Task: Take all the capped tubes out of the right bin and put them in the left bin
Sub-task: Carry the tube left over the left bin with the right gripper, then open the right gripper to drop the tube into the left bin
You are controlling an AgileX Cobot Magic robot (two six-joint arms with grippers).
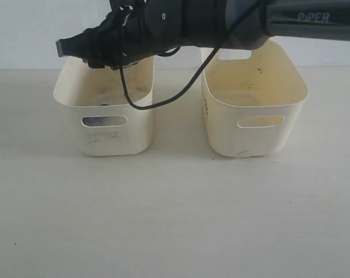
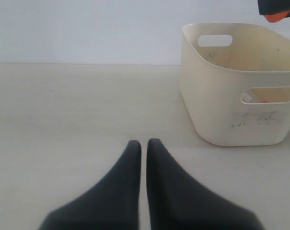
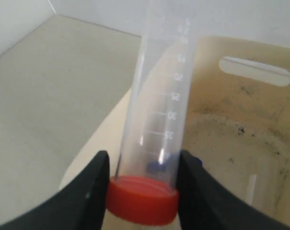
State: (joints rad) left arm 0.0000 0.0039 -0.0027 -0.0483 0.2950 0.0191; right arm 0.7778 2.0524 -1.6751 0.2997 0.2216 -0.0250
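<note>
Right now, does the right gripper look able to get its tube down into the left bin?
Probably yes. The right gripper, shut on the red-capped tube, hangs above the left bin near its rim. The bin's top is open and nothing stands between.

Right arm (image 1: pixel 232 23) extended horizontally, reaching across the middle; right gripper (image 3: pixel 144 172) clamped on a red-capped tube (image 3: pixel 156 96). Left gripper (image 2: pixel 144 148): jaws nearly touching.

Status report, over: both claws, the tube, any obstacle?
Left claw shut, empty, apart from left bin. Right claw shut on red-capped tube, above left bin. No obstacle seen under it.
</note>
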